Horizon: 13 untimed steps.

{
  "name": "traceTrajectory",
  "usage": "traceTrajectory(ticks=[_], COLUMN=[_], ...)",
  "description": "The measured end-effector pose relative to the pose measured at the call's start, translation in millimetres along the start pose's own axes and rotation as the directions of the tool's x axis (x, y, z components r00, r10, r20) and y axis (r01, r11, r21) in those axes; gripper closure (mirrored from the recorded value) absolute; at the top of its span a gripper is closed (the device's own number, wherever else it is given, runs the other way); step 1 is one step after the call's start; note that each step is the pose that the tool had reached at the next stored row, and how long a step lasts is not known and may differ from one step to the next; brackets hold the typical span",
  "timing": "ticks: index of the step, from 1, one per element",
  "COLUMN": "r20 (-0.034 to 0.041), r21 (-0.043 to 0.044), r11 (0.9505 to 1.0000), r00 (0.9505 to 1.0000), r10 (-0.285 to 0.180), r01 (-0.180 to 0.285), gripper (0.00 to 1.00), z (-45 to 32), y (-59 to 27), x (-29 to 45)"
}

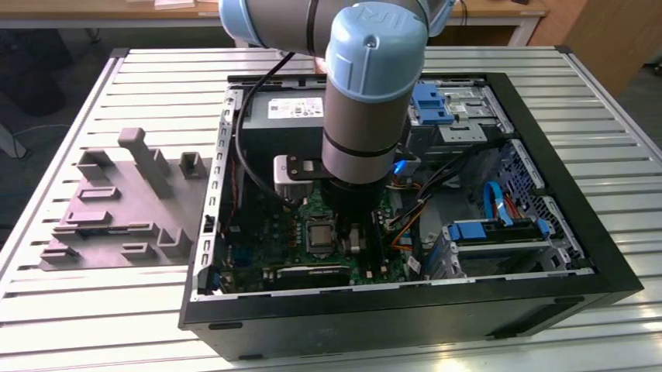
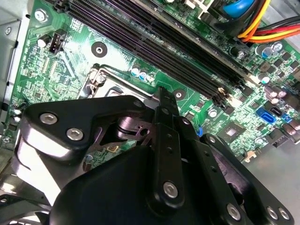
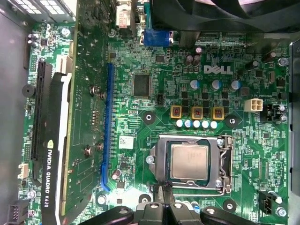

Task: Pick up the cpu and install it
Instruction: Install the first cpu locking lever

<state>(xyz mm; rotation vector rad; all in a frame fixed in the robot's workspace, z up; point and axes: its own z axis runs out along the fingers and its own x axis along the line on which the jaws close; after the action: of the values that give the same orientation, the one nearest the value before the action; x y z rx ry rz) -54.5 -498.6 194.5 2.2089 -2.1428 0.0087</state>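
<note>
You've got the cpu (image 3: pixel 189 161) lying flat in the socket frame (image 3: pixel 226 161), lower centre-right of the first wrist view, so pickup and placement look done. The end effector (image 3: pixel 161 197) sits at the bottom edge of that view, tips just beside the frame's lower-left corner, not on the chip. It looks nearly closed w/ nothing in it, though the linkages hide the tips in the second wrist view, so I can't tell for sure. In the exterior view the arm (image 1: pixel 367 101) reaches down into the computer case (image 1: pixel 579 271), mid-frame. Whether the frame is latched isn't clear.
</note>
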Motion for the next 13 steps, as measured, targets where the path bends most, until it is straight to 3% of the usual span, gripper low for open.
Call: traceTrajectory(ticks=[13], r20=[0.0023], r21=[0.0001], r11=[1.0], r00=[1.0], r10=[-0.002], r01=[0.002], gripper=[0.89], z=[3.3], y=[-0.2], x=[-1.9])
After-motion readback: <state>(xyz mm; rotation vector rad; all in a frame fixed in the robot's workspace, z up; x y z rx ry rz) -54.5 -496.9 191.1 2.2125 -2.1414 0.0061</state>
